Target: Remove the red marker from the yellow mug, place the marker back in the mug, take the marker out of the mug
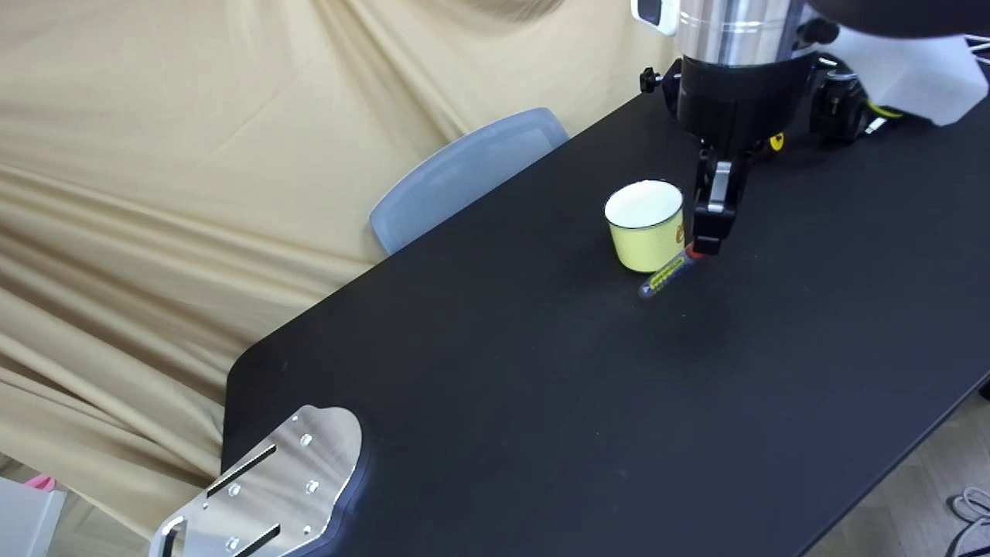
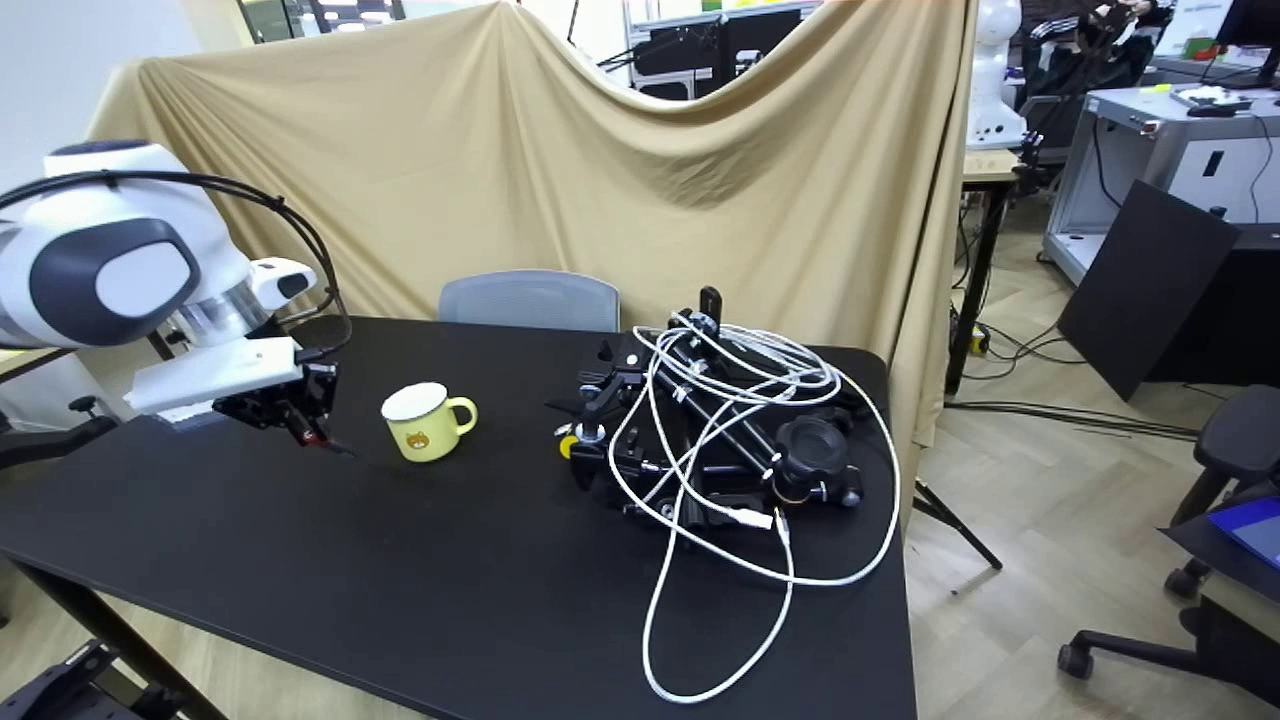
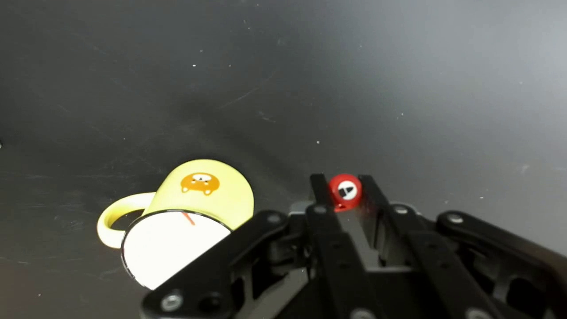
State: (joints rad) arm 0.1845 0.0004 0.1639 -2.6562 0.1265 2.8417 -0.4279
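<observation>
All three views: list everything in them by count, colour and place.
Table: 1, black, in all views.
Mug: 1, yellow with white inside, upright on the table.
Marker: 1, red and dark, beside the mug, outside it.
Gear: count unclear, black, on the table.
Cable: count unclear, white, looped over the gear.
Chair: 1, grey, at the table's edge.
Curtain: 1, beige, behind the chair.
Plate: 1, silver, lower left in an exterior view.
Cabinet: 1, grey, right background.
Floor: pale, under the table.
Rest: too crowded or cut off to count.
Arm: 1, white and grey, above the table.
Claw: 1, black, gripping the marker's red end.
</observation>
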